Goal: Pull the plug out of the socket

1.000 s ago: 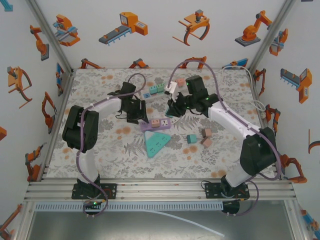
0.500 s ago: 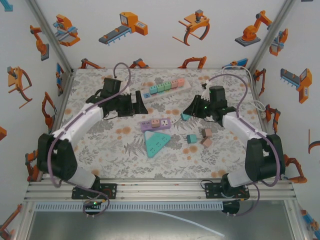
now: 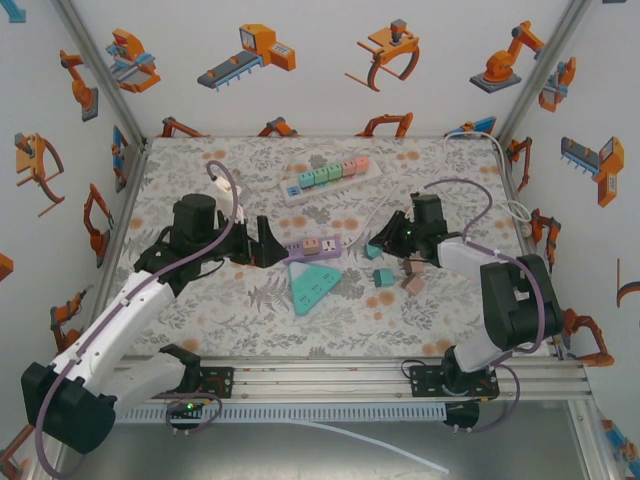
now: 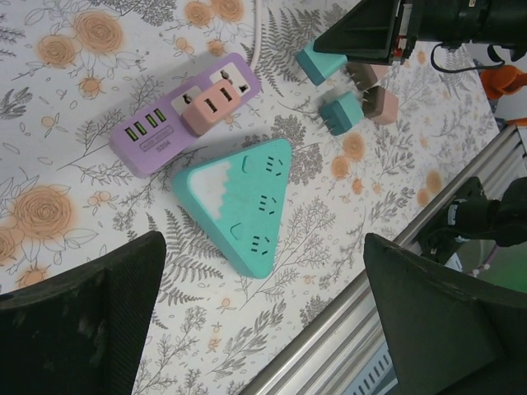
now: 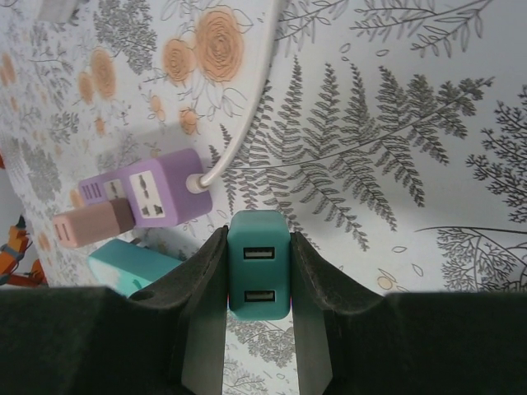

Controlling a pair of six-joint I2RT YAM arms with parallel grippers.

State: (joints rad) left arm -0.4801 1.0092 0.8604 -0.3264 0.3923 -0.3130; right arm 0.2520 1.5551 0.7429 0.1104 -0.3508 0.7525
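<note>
Right gripper [image 5: 258, 243] is clamped on the teal plug [image 5: 258, 284], which sits clear of the purple strip [image 5: 160, 193], near its corded end. Left gripper [image 3: 265, 243] stands with fingers wide apart, holding nothing, at the strip's other end. A pink plug [image 4: 216, 107] remains seated in the strip.

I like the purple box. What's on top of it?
A pink plug sits on top of the purple power strip, pushed into one of its sockets. Its prongs are hidden under its own body.
</note>
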